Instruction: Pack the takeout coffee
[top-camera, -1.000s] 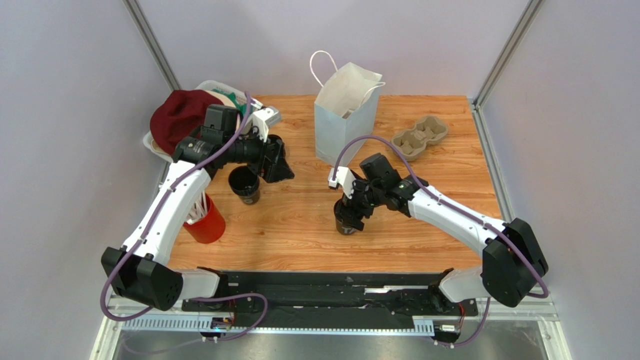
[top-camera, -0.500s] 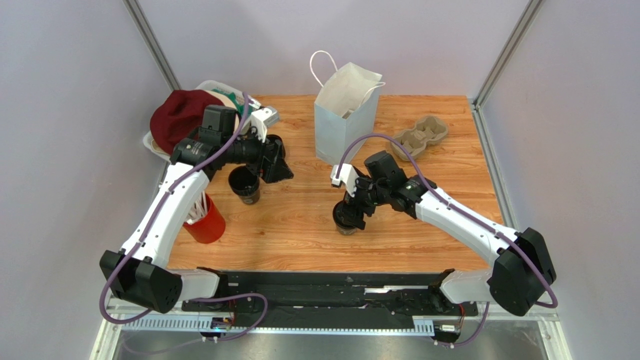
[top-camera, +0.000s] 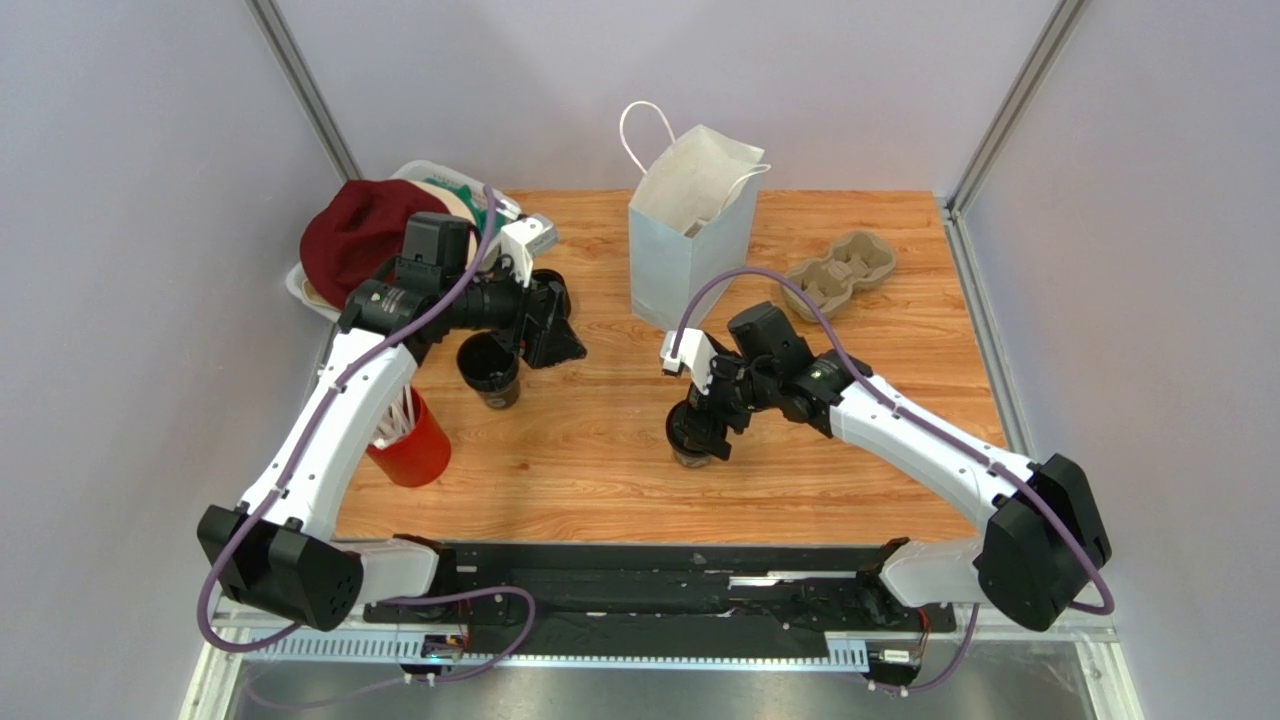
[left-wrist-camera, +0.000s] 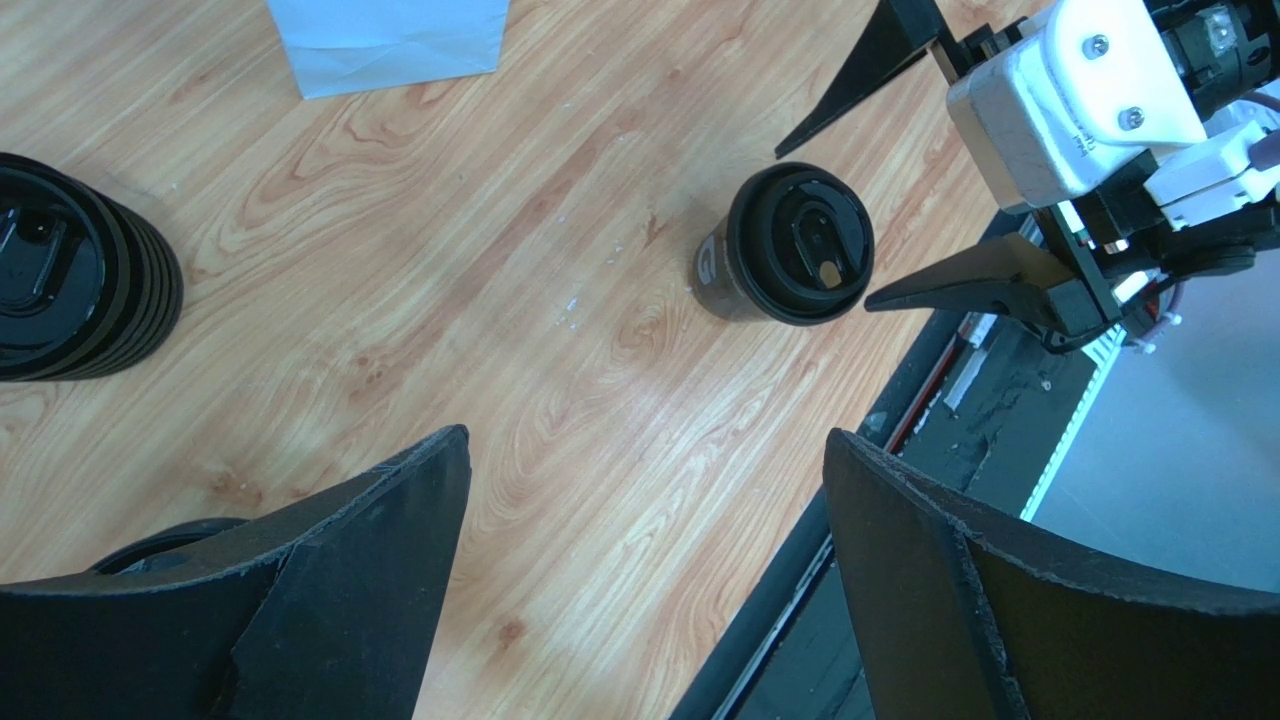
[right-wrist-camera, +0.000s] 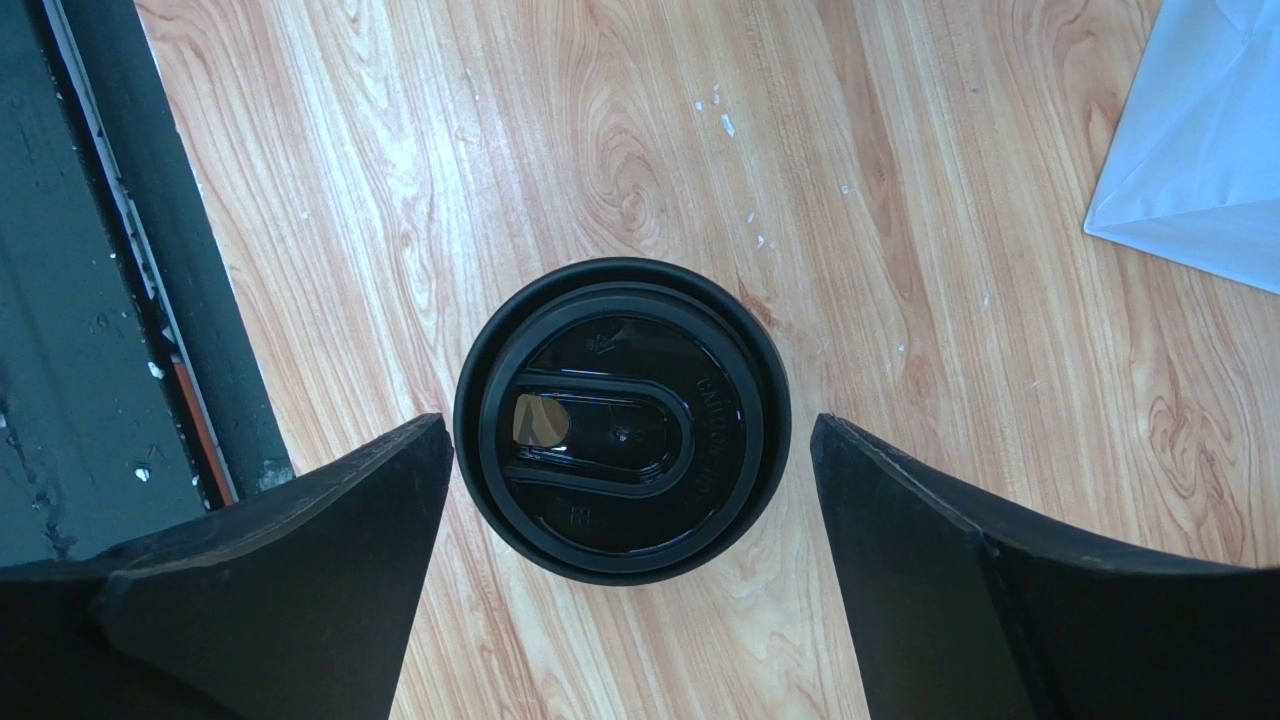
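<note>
A wooden table (top-camera: 601, 465) fills the booth, with pale walls (top-camera: 135, 180) on three sides. The lidded cup (right-wrist-camera: 621, 440) stands upright near the table's middle, toward the near edge and well short of the bag (top-camera: 688, 240) behind it. The right gripper (top-camera: 700, 428) reaches toward it at a slant, jaws spread wide. In the right wrist view one finger (right-wrist-camera: 301, 570) sits on each side of the lid with bare wood between, so nothing is gripped. That centring looks deliberate, since from here the jaws could move in and close on the cup's wall.

The lid appears seated all round, so the cup seems ready to travel. The bag stands open at the top with its mouth facing up, which suits a lowering from above. The pulp tray (top-camera: 842, 275) lies just right of the bag. Whether the cup goes into the tray first cannot be told.

The left gripper (left-wrist-camera: 643, 450) is also wide and holds nothing. It hovers by an open cup (top-camera: 489, 365) on the left, with a stack of lids (left-wrist-camera: 68, 285) close by, probably waiting for a second coffee. A red cup (top-camera: 413, 447) of straws stands at the near left.

The main risk is tipping the cup by squeezing it off-centre.
</note>
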